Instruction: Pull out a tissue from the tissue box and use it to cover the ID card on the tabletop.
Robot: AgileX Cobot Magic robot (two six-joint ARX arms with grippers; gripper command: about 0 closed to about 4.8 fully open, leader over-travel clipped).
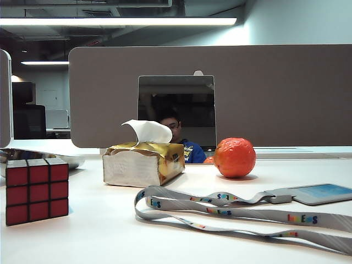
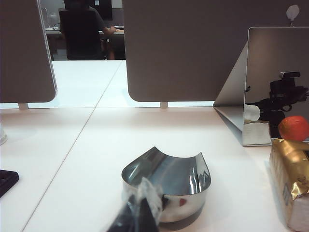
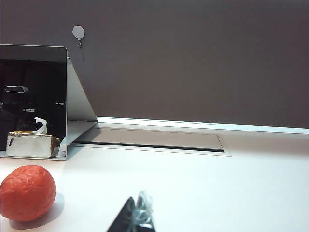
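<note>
With the right gripper (image 3: 137,215) clenched empty near the orange (image 3: 27,193) and the left gripper's (image 2: 140,208) state unclear to us, we'd pinch the soft, tearable tissue (image 1: 148,131) at its tuft atop the box (image 1: 143,163), left of the card (image 1: 319,193).

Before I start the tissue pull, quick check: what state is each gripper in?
Left gripper: only its tip shows beside the metal bowl; it looks closed but cannot be told.
Right gripper: closed, holding nothing.
</note>
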